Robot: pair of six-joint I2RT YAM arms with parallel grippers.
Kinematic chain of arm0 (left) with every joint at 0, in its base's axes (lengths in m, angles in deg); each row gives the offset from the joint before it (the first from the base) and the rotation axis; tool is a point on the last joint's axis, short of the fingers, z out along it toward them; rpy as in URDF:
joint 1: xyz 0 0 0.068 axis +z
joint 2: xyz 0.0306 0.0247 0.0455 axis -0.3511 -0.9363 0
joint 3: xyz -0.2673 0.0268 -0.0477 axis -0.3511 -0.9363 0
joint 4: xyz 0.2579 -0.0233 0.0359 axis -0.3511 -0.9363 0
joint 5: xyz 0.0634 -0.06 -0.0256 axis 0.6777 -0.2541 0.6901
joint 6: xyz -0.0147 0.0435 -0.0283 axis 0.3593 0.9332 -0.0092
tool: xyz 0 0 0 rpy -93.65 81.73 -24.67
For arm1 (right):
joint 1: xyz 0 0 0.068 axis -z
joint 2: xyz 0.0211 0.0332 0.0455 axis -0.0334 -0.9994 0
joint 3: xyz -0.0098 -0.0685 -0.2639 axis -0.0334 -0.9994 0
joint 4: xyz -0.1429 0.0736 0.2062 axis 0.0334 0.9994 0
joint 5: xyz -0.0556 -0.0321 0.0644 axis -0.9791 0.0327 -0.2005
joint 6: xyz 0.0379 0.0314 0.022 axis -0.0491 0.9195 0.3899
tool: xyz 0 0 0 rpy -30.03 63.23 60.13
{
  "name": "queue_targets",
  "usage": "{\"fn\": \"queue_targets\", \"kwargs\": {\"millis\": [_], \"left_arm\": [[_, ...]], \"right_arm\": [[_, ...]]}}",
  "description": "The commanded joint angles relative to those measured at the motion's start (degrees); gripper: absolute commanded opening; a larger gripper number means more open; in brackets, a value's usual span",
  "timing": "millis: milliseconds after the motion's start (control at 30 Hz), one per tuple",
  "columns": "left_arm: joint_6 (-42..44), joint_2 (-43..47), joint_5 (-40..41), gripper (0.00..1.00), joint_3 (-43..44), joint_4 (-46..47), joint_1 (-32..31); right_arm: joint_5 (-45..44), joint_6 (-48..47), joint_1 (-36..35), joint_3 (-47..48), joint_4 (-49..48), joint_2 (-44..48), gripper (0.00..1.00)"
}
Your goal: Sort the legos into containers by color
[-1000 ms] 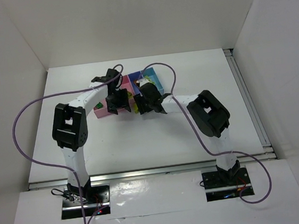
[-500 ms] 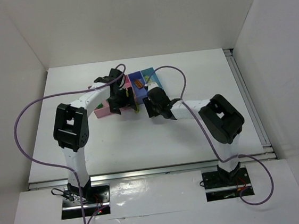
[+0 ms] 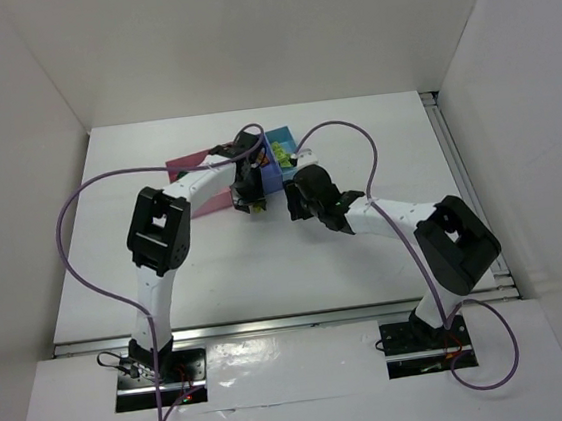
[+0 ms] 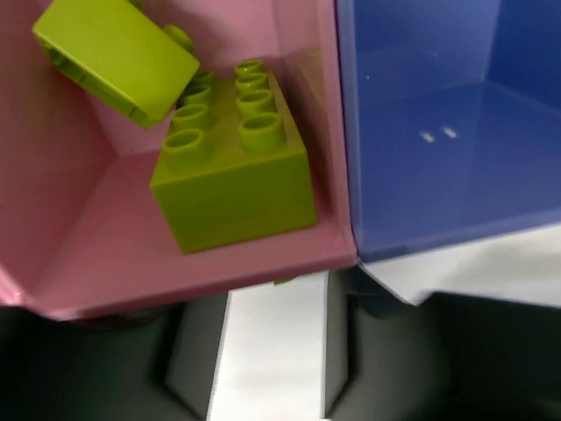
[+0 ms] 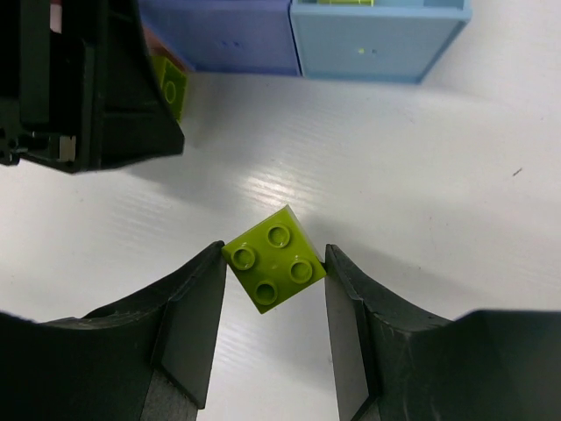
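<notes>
In the right wrist view my right gripper (image 5: 273, 263) holds a yellow-green 2x2 lego (image 5: 273, 256) by two opposite corners, low over the white table. In the top view it (image 3: 303, 205) is just in front of the row of containers (image 3: 280, 148). My left gripper (image 3: 249, 189) is at the row's front edge. Its fingers (image 4: 188, 351) stand apart and empty under the rim of a pink bin (image 4: 79, 263). That bin holds two yellow-green legos (image 4: 232, 171). The darker blue bin (image 4: 447, 132) beside it holds an orange-brown lego.
In the right wrist view the left gripper's black body (image 5: 88, 88) is at upper left with another yellow-green lego (image 5: 172, 88) beside it. The darker blue bin (image 5: 223, 35) and light blue bin (image 5: 377, 35) lie beyond. White walls surround the table.
My right gripper has drawn back from the containers toward the near right. My left gripper has moved right along the row, and the row appears turned.
</notes>
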Motion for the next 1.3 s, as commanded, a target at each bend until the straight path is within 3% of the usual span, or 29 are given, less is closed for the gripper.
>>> {"fn": "queue_targets", "kwargs": {"millis": [0, 33, 67, 233, 500, 767, 933, 1033, 1067, 1100, 1167, 1267], "left_arm": [[-1.5, -1.8, 3.3, 0.48, 2.6, -0.5, -0.3], [-0.7, -2.4, 3.3, 0.33, 3.4, -1.1, -0.3], [-0.7, -2.4, 3.8, 0.27, 3.4, -1.1, -0.8], [0.9, 3.1, 3.8, 0.10, 0.4, -1.1, -0.8], [4.5, 13.0, 3.5, 0.07, -0.7, -3.8, -0.8], [5.1, 8.8, 3.5, 0.04, 9.0, -8.5, 5.6], [5.1, -0.7, 3.5, 0.16, 19.0, -9.9, 6.9], [5.1, -3.3, 3.5, 0.51, 23.0, -10.5, 6.9], [5.1, -3.3, 2.8, 0.53, 23.7, -10.5, 6.9], [5.1, -3.9, 2.8, 0.63, 24.2, -10.5, 6.9], [5.6, -2.8, 2.8, 0.68, 24.2, -10.5, 6.9], [5.6, 1.1, 4.7, 0.68, 24.9, -10.5, 7.6]], "right_arm": [[-1.2, 1.1, 0.2, 0.0, 1.3, 1.9, 0.41], [-1.2, 1.1, 0.2, 0.6, 1.3, 1.8, 0.41], [-1.2, 1.1, 0.2, 0.6, 1.3, 1.8, 0.41], [-1.8, 0.5, 0.2, 3.1, 3.0, 2.4, 0.41], [-1.8, -1.1, 0.2, 8.2, 4.2, 4.1, 0.41], [-1.2, -1.7, 0.2, 10.4, 4.2, 3.6, 0.41], [-0.7, -1.1, 0.2, 12.3, 4.2, 3.1, 0.41], [0.3, -1.1, 0.2, 15.3, 3.6, 1.5, 0.41], [1.9, -1.1, 0.2, 16.2, 3.6, 0.9, 0.41], [1.9, -1.1, 0.2, 17.5, 3.6, -0.7, 0.41], [3.4, -1.7, 0.2, 20.2, 3.6, -2.4, 0.41], [4.8, -1.7, 0.2, 22.7, 1.7, -5.6, 0.41]]}}
